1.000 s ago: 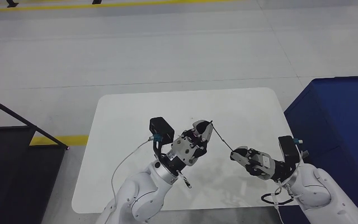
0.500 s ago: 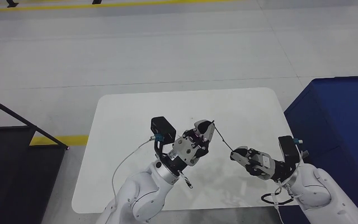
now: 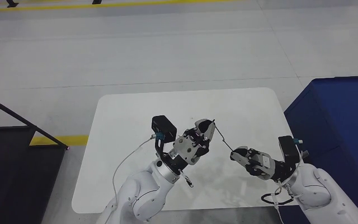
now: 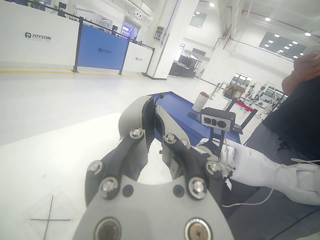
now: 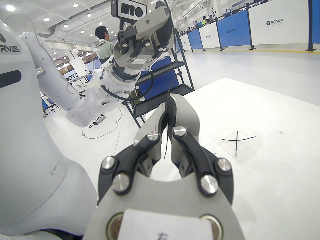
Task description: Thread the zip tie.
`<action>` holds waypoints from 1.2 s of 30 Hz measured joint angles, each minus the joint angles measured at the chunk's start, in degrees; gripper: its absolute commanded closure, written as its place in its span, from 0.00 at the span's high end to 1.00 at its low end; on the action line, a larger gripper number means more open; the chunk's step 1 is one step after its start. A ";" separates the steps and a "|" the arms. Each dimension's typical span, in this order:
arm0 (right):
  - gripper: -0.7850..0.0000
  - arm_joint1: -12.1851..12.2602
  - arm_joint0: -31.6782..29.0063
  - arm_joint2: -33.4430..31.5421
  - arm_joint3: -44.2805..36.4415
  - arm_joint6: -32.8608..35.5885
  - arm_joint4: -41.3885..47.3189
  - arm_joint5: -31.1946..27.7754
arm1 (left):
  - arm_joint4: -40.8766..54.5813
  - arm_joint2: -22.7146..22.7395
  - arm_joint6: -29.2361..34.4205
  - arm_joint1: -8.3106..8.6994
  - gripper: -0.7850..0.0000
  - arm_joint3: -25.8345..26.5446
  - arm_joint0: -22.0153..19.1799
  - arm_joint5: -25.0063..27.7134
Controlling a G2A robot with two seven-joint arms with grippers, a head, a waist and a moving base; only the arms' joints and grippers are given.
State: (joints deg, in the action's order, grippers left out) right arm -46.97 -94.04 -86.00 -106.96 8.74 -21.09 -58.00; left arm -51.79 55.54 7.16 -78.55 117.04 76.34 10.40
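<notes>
A thin black zip tie (image 3: 222,137) hangs in the air above the white table (image 3: 140,123), stretched between both grippers. My left gripper (image 3: 208,126) is shut on its head end; the small black head (image 4: 161,96) pokes out past the fingertips of the left gripper (image 4: 153,103). My right gripper (image 3: 234,154) is shut on the tail end, and the strap (image 5: 165,148) runs down between the fingers of the right gripper (image 5: 170,99). In the right wrist view the left gripper (image 5: 163,8) stands a short way ahead and higher, with the head at its tip.
A black cross is marked under a clear square sheet on the table. A blue table (image 3: 330,112) stands at the right and a black rack (image 3: 28,168) at the left.
The left gripper has shifted slightly to the right, toward the right gripper, with the zip tie's head in it. The right gripper has stayed still.
</notes>
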 measured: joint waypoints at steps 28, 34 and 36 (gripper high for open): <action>0.00 0.00 0.00 0.00 0.00 0.00 0.00 0.00 | 0.35 0.20 -0.98 -0.16 0.00 -0.22 0.64 0.09; 0.00 0.00 0.00 0.00 0.00 0.00 0.00 0.00 | -0.06 0.27 -0.68 -0.15 0.00 -0.19 0.78 -0.03; 0.00 0.00 0.00 0.00 0.00 0.00 0.00 0.00 | -0.49 0.28 -0.59 -0.15 0.00 -0.22 0.78 -0.09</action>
State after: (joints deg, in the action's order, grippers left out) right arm -46.97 -94.04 -86.00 -106.96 8.74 -21.09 -58.00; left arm -52.28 55.82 6.57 -78.70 116.81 77.13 10.31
